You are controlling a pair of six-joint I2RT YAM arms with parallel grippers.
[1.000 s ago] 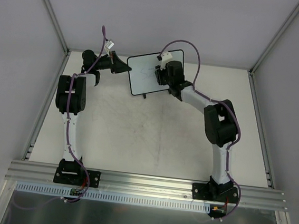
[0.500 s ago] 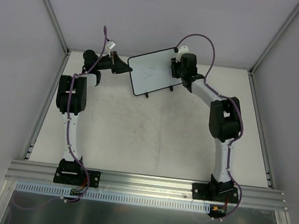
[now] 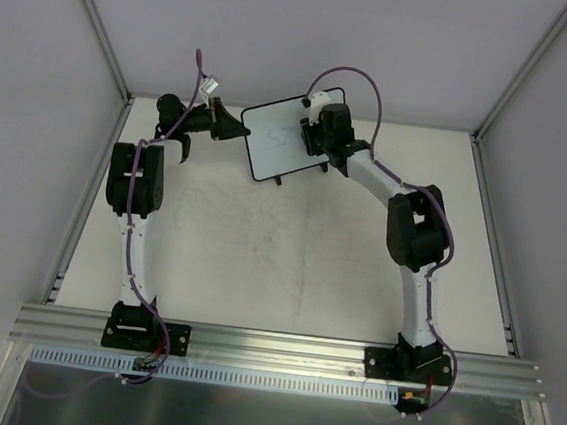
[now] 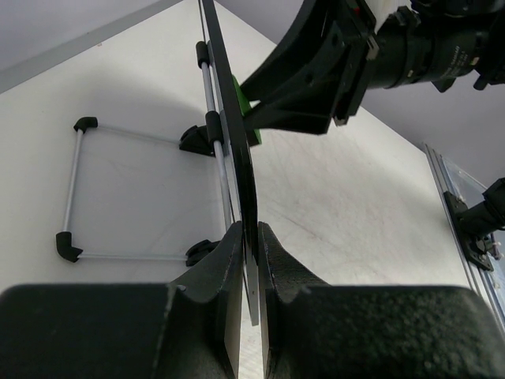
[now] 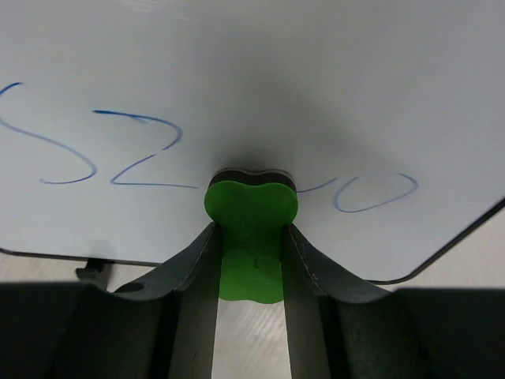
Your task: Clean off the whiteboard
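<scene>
— Well, how much of the whiteboard (image 3: 270, 143) shows from above?

— Most of its face. The right fingers (image 3: 316, 140) and their wrist cover the right part, and the writing is only a faint smudge. The board is tilted at the far middle of the worktop (image 3: 280, 252), and I can't tell whether its feet touch down. The left fingers (image 3: 239, 128) hold its left edge.

— Can you read any writing closer in?

— From the right wrist, yes. There are blue marker strokes on the whiteboard (image 5: 316, 71): an "S" running off the left border, then a "2" or "Z", and a "0" further right. A green eraser (image 5: 251, 207) hides whatever lies between them. I can see no brand or label anywhere.

— And the right fingers (image 5: 207, 257)?

— They are clenched on the eraser from both sides, with its end pressed flat against the board's face, just above the lower frame. A black foot (image 5: 91, 271) peeks out below that frame, mostly cut off.

— What about the other wrist view?

— There the whiteboard (image 4: 237, 150) is edge-on, a thin dark line with its face unseen. The left fingers (image 4: 225, 260) pinch its near edge, one on each side. The eraser (image 4: 243, 99) is a green sliver against the board's right side, and the right fingers (image 4: 308, 79) are in front of it. Left of the board lies a thin rod frame (image 4: 72, 185) with black corners. It is joined to the board.
</scene>
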